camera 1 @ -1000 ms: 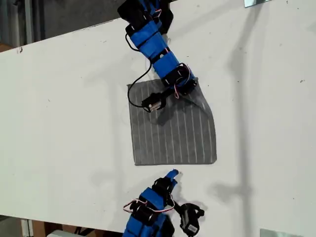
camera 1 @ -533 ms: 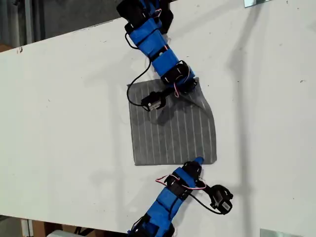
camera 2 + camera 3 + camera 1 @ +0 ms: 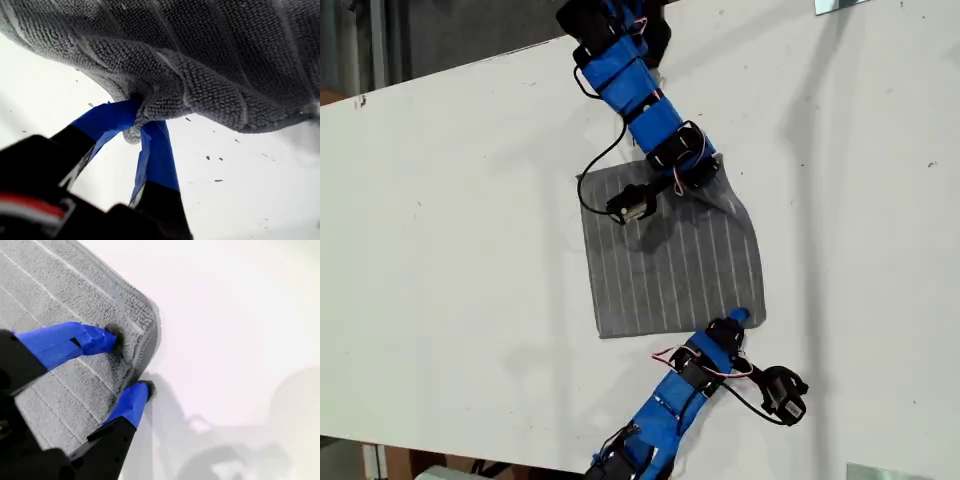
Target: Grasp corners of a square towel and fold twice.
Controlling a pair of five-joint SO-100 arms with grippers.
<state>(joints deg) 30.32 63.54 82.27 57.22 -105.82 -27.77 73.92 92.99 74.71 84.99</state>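
Exterior view: the striped grey towel (image 3: 670,250) lies mostly flat on the white table (image 3: 450,220), near the middle. One blue arm reaches in from the view's top to the towel's upper right corner (image 3: 715,172), the other from the view's bottom to the lower right corner (image 3: 752,312).

First wrist view: my first gripper (image 3: 134,125) has its blue fingers (image 3: 155,155) clenched on a bunched fold of towel (image 3: 210,65) edge, which is lifted off the table and puckered at the pinch.

Second wrist view: my second gripper (image 3: 129,362) straddles a rounded corner (image 3: 145,322), one fingertip pressed on top of the cloth, the other at its edge on the table; the jaws are not yet closed on it.

Step in hand, as I judge it: securing the second corner before folding.

Doing it well: slide the lower finger fully under the hem, close firmly, then lift both corners together and evenly, so the towel does not skew.
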